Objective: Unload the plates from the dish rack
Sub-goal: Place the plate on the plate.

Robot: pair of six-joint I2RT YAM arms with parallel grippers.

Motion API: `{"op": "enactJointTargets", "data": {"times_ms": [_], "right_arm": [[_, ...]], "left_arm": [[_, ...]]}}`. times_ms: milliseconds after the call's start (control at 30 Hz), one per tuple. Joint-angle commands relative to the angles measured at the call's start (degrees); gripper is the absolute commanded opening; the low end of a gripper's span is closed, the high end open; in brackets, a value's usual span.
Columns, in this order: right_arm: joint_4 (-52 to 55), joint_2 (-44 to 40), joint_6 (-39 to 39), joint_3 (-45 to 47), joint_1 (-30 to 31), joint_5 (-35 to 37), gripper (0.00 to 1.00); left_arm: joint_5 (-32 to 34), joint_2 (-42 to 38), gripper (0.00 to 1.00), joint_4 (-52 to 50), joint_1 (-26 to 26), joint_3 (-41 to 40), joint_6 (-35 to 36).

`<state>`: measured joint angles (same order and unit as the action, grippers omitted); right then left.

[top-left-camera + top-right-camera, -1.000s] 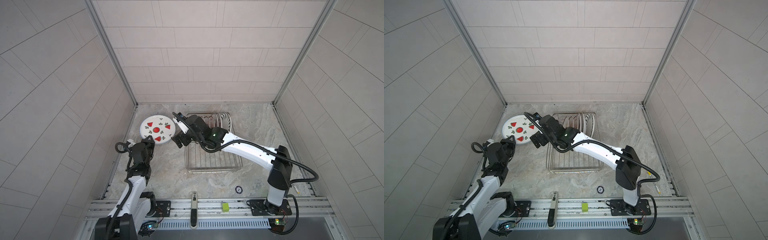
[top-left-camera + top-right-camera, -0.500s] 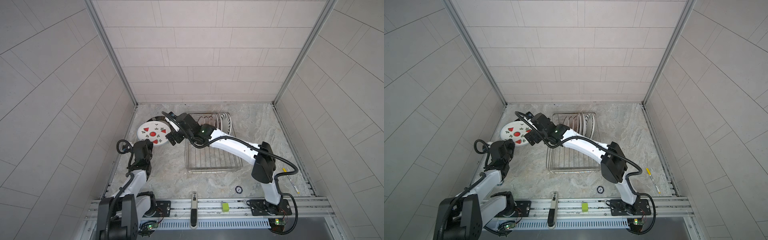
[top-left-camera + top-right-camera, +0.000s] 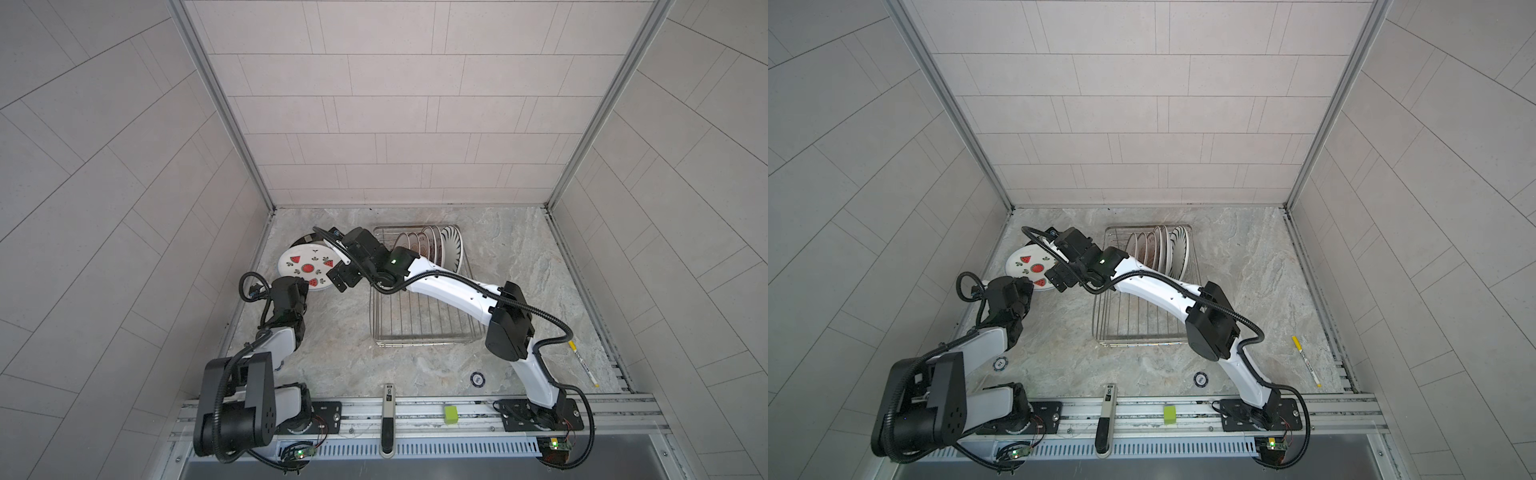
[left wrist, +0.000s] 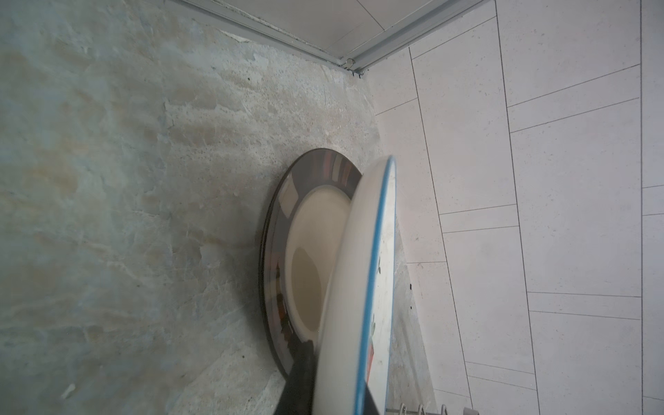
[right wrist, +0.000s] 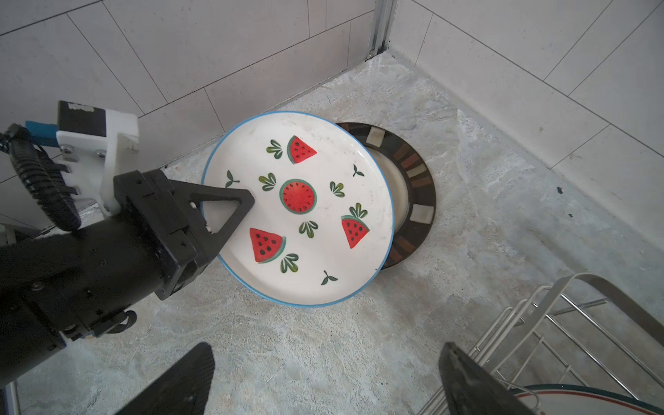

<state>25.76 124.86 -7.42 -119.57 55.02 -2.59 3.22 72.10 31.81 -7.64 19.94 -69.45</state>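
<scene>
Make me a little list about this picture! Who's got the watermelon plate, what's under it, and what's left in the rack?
left gripper: shut on the rim of the watermelon plate
watermelon plate: tilted, partly over the dark-rimmed plate
dark-rimmed plate: lying flat on the table, near the corner
right gripper: open, holding nothing, between the watermelon plate and the dish rack
dish rack: several plates standing upright in a row at its far end
striped plate: last in that row, facing outward
</scene>
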Motion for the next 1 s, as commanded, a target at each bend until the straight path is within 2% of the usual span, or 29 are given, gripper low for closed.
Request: {"op": "enactJointTargets", "data": {"times_ms": [0, 733, 967], "right_arm": [[1.3, 1.7, 0.9, -1.9, 0.1, 1.0, 1.0], [1.4, 3.8, 0.6, -2.6, -0.8, 0.6, 0.99], [1.3, 4.1, 0.5, -2.6, -0.8, 0.4, 0.99]], "left_arm": [[1.8, 0.6, 0.0, 10.4, -0.4, 3.4, -0.3], [0.7, 11.2, 0.05, 15.6, -0.4, 6.2, -0.2], [1.0, 12.9, 0.13, 15.1, -0.4, 6.8, -0.1]]}}
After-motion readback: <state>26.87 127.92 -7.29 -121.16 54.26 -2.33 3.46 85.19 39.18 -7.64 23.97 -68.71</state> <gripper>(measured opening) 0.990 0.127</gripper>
